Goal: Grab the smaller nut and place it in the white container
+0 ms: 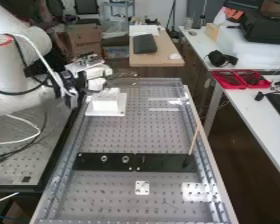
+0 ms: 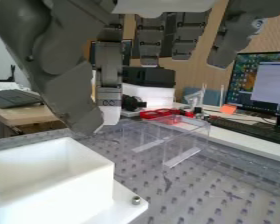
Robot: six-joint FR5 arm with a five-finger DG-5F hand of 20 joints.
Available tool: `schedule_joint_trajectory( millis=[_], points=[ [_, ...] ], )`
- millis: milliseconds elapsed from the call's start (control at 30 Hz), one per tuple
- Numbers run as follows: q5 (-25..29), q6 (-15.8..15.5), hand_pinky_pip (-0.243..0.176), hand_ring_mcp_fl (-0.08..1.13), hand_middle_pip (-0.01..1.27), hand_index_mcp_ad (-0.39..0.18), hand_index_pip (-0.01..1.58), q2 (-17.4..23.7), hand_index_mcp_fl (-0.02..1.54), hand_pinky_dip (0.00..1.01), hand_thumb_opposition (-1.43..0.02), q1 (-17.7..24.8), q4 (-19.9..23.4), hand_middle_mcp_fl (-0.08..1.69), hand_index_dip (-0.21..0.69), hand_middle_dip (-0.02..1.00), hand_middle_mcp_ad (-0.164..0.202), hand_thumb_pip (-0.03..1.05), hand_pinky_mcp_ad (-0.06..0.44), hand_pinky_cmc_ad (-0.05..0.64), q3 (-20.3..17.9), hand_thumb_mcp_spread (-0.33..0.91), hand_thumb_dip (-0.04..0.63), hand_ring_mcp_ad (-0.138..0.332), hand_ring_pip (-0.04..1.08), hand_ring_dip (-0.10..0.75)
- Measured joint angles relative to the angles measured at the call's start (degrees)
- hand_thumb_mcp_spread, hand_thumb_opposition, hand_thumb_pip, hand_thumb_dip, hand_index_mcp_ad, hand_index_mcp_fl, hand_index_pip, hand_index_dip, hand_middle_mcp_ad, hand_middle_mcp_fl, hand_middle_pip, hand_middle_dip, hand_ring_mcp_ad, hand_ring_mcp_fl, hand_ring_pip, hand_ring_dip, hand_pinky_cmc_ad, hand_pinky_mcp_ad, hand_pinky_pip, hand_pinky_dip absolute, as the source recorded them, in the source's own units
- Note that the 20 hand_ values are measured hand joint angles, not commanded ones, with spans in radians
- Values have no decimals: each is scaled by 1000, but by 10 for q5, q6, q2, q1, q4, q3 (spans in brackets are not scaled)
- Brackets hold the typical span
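On the left, the hand (image 1: 95, 75) is up near the white box (image 1: 107, 104); I cannot tell how open it is, or if it has the small nut. Next, on the black bar (image 1: 160, 161), sit the big nut (image 1: 104, 158) and the bearing (image 1: 125, 159), and a thin stick (image 1: 194, 140) is at its right end.

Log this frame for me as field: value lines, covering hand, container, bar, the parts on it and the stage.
Hand: by the white container, at upper left of the high view
White container: on the perforated bench, open-topped
Black bar: flat on the bench
Parts on bar: larger nut, bearing, side by side
Stick: one end at the bar
Stage: probably at or near placing, judging by the hand's position; whether the smaller nut is already in, cannot tell
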Motion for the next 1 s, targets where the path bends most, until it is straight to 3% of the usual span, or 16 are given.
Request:
schedule_joint_trajectory(
  millis=[500,1000],
  points=[
    [42,54,-89,-3,120,-159,1541,7,300,187,-840,65,51,3,49,216,59,747,248,295,-32,367,188,120,66,93],
    [44,57,-89,-3,120,-159,1541,-15,304,187,-840,76,44,3,49,216,61,747,248,297,-22,367,188,120,66,93]
  ],
)
